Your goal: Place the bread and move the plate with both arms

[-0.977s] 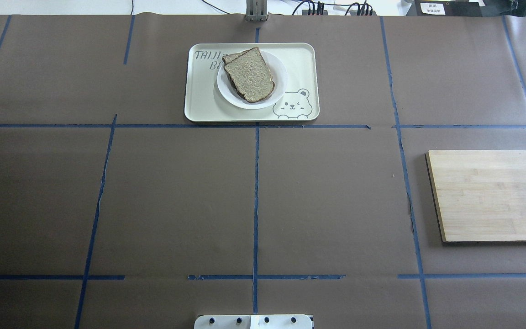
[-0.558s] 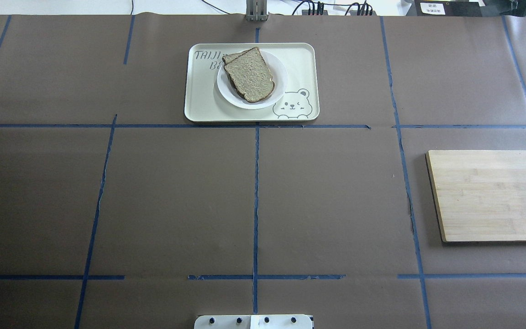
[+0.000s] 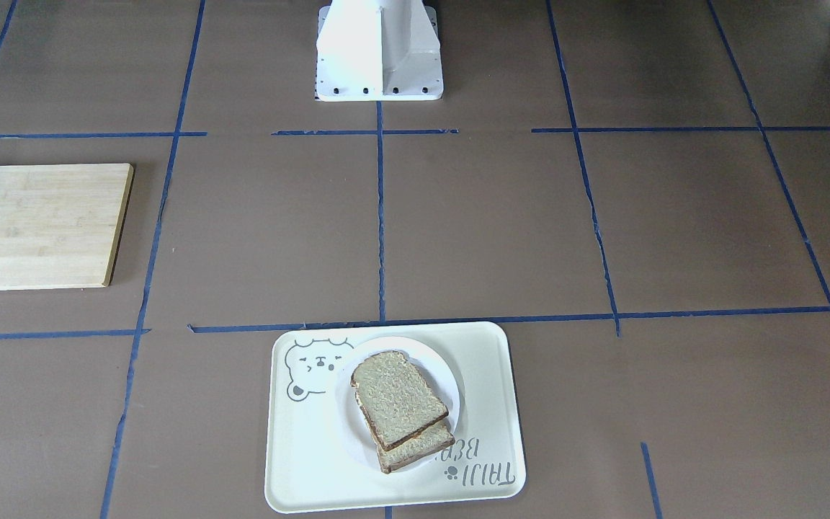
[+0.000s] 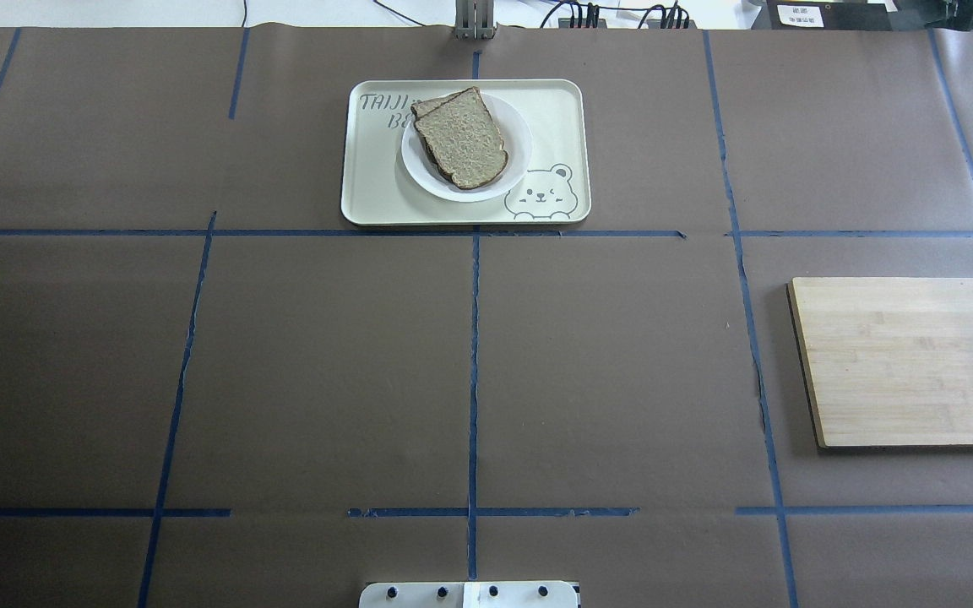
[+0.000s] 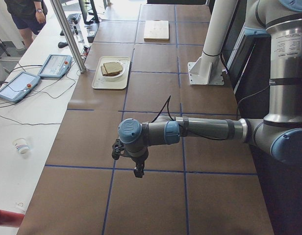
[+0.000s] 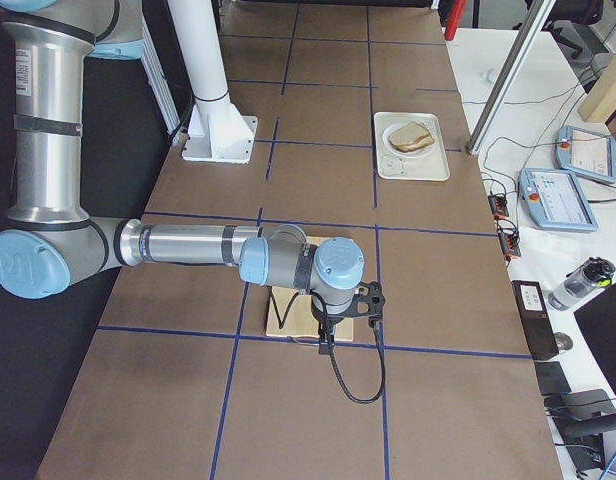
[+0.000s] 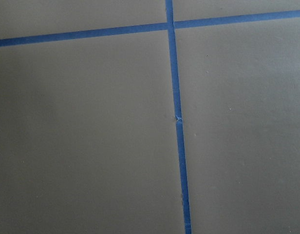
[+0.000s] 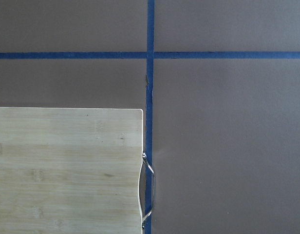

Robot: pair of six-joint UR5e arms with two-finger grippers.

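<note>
The left arm's black two-finger gripper and the right arm's black two-finger gripper are both parted. The right one hangs above the pale wooden cutting board. The speckled brown bread slice lies on the small round white plate, which sits in the cream rectangular bear tray, well apart from both arms. A second slice beneath it is mostly hidden.

"TAIJI" above a partly hidden "BE…" on the cream tray
</note>
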